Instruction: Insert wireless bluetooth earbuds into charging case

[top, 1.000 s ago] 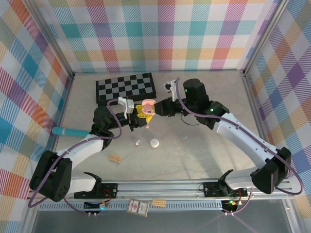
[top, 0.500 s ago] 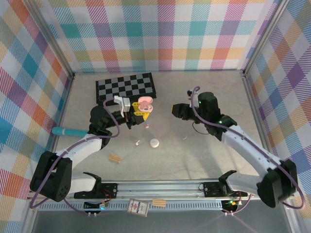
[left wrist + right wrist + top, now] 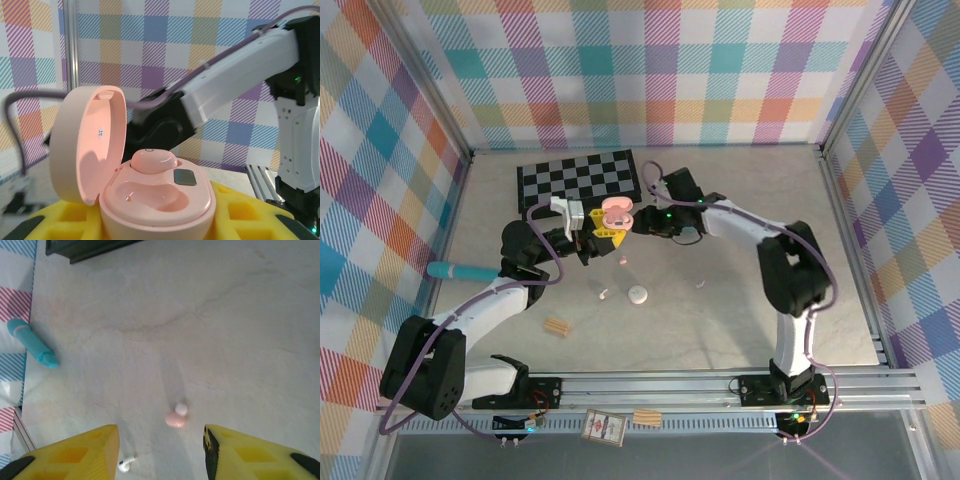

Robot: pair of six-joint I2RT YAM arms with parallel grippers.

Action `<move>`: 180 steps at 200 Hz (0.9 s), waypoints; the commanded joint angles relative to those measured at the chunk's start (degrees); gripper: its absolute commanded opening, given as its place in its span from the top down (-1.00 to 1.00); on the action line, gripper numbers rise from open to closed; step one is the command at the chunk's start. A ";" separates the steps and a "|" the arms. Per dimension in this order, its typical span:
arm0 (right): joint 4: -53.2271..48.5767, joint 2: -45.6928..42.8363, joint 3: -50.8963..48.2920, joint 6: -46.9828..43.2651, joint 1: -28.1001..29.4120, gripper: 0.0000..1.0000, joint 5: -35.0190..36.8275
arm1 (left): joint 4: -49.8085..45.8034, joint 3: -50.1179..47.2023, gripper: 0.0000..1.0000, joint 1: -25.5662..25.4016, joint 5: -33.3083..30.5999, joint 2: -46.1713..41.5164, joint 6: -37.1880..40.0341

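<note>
While the left gripper was clamped on the pink charging case, its yellow fingers pressed against the base from either side. The lid stood hinged open, rising on the left of that grip in the left wrist view; one pink earbud sat in the well on the far side of the case; the nearer well held nothing.

The right gripper hung above the table with its yellow fingers parted and nothing between them. Just ahead of the gap between them a second pink earbud lay on the table; a white earbud lay just beside the inner edge of the finger on the left of the right wrist view; a teal cylinder lay well off to that same side; the dark edge of a chessboard lay far ahead.

Seen from above, the right arm's wrist end was close beside the held case; nearer the arm bases than both grippers lay a white round case, a pale earbud and a tan wooden block, each apart from the others.
</note>
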 commanded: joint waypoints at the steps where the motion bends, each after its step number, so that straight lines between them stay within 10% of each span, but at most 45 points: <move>1: -4.73 5.93 6.33 -5.29 2.01 0.02 -4.54 | 2.84 -0.32 0.33 0.43 1.04 -1.76 -0.27; 74: -7.47 18.39 15.36 -7.36 3.82 0.02 -8.39 | 2.60 -0.43 0.33 0.43 0.82 -2.18 -0.23; 180: -6.93 11.55 6.42 -8.73 5.35 0.04 -7.10 | -0.76 0.07 0.33 0.44 0.70 -2.89 1.84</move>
